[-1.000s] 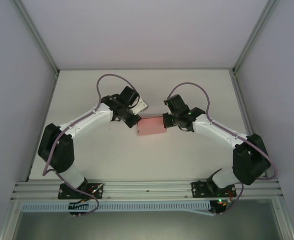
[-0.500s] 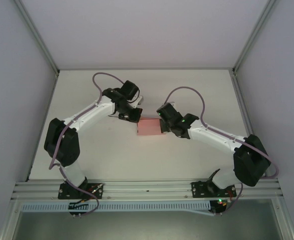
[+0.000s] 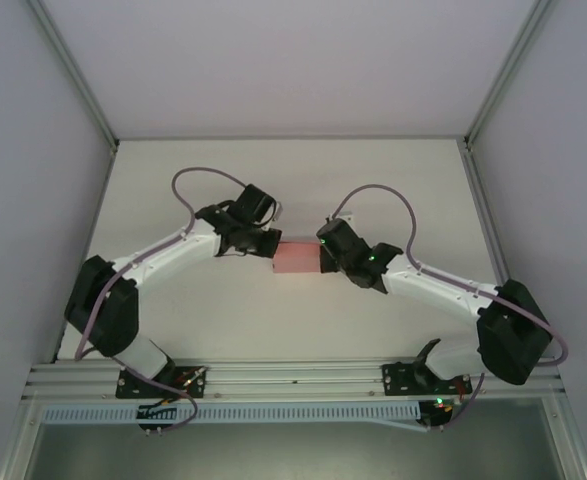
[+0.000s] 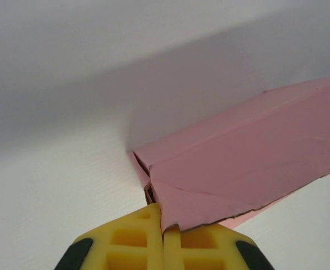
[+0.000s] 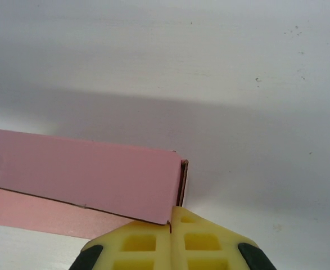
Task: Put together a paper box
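Top external: left gripper (image 3: 270,245) and right gripper (image 3: 321,255) each pinch one end of the paper box (image 3: 295,257) (fingers clamped). Mid-fold; the next move probably needs an end flap tucked.

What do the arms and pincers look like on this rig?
The left arm and right arm have white links, bulky black joints and a looping mauve cable each. The left pincer and right pincer have yellow, pocketed fingers with black corners.

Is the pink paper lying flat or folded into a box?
Folded: the paper box has a raised wall, creased edges and a formed corner.
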